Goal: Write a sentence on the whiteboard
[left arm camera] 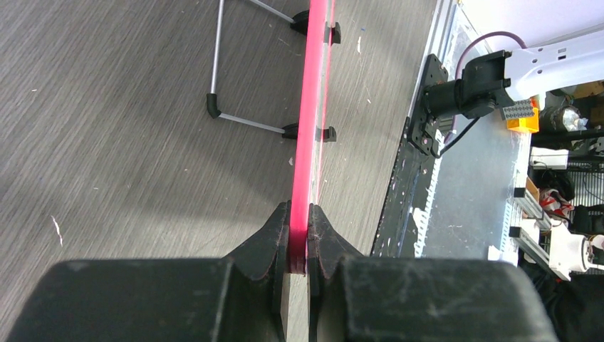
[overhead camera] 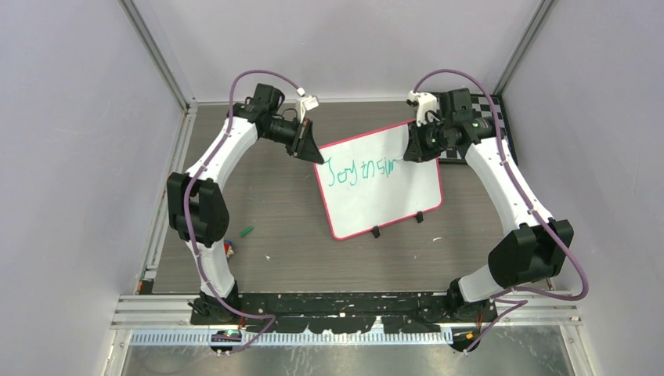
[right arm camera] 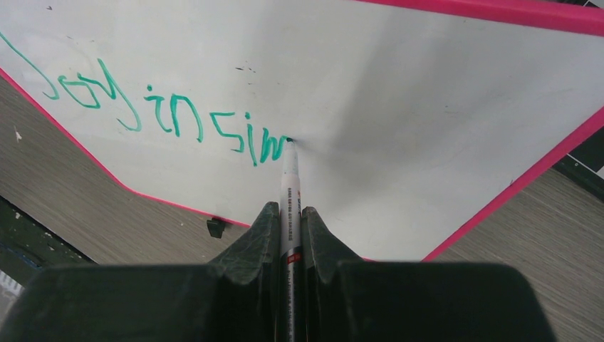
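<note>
The sentence (right arm camera: pixel 164 117) is reading "Joy in sim" in thin, uneven green strokes, ending right at the tip of the marker (right arm camera: pixel 290 189). That contact is where trouble is most likely waiting. If the tip is pressing too hard, the whiteboard (right arm camera: pixel 427 92) may be swinging or sliding away from it, and if it is pressing too lightly the next letters may be skipping. The board is showing a glossy white face with a few faint specks beyond the lettering, a pink-red rim, and two black clips (overhead camera: pixel 397 224) on its lower edge. It is sitting propped on a wire stand (left arm camera: pixel 235 120), between the two grippers. The right gripper (right arm camera: pixel 288 224) is clamping the marker's barrel between closed fingers, the tip jutting out ahead of them onto the board. The left gripper (left arm camera: pixel 299 231) is pinching the board's thin pink edge, its jaws nearly shut on the rim. That narrow hold is looking like the weak point, since the edge could be slipping under writing pressure and smearing the line. A small green cap (overhead camera: pixel 247 231) is lying on the table (overhead camera: pixel 266 196), well to the left of the left gripper.
</note>
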Robot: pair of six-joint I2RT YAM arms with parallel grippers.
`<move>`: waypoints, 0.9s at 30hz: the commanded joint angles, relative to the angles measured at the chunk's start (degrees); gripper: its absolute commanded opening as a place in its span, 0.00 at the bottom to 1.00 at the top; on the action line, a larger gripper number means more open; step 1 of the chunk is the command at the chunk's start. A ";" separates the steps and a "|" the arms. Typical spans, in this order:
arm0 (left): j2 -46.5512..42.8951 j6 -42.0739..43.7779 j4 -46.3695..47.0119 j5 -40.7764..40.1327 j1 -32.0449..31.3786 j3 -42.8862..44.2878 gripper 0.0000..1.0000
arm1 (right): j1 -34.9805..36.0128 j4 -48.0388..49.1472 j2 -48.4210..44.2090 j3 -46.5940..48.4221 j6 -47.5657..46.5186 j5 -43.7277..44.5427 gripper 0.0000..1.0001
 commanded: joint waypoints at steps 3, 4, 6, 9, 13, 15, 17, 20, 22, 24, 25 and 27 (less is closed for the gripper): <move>-1.31 2.11 0.97 -2.67 -0.56 -0.90 0.00 | -0.87 3.10 -0.88 -2.15 -1.47 1.94 0.00; -1.31 2.15 0.97 -2.63 -0.56 -0.91 0.00 | -0.88 3.03 -0.97 -2.41 -1.51 1.73 0.00; -1.31 2.10 0.93 -2.71 -0.56 -0.91 0.00 | -0.88 2.66 -1.01 -2.79 -1.72 1.45 0.00; -1.39 2.26 0.97 -2.71 -0.57 -0.99 0.00 | -0.86 2.13 -1.13 -2.92 -1.99 1.12 0.00; -1.51 2.20 1.02 -2.71 -0.56 -0.91 0.00 | -0.82 1.06 -1.34 -1.75 -2.52 0.77 0.00; -1.35 2.12 1.06 -2.63 -0.56 -0.76 0.00 | -0.86 0.71 -1.71 -0.66 -2.53 0.56 0.00; -1.33 2.13 0.96 -2.63 -0.56 -0.65 0.00 | -0.86 0.68 -2.26 0.39 -2.31 0.47 0.00; -1.35 2.11 0.97 -2.52 -0.65 -0.56 0.00 | -0.94 0.48 -2.65 2.00 -2.05 0.33 0.00; -1.32 2.12 0.97 -2.54 -0.65 -0.64 0.00 | -0.98 0.37 -2.47 2.84 -1.85 0.13 0.00; -1.28 2.16 0.97 -2.49 -0.65 -0.71 0.00 | -0.93 0.26 -1.89 3.31 -1.66 -0.14 0.00; -1.30 2.12 0.97 -2.53 -0.65 -0.73 0.00 | -0.97 0.29 -1.56 3.45 -1.57 -0.16 0.00; -1.30 2.21 0.97 -2.61 -0.69 -0.76 0.00 | -0.97 0.33 -0.84 3.56 -1.56 -0.25 0.00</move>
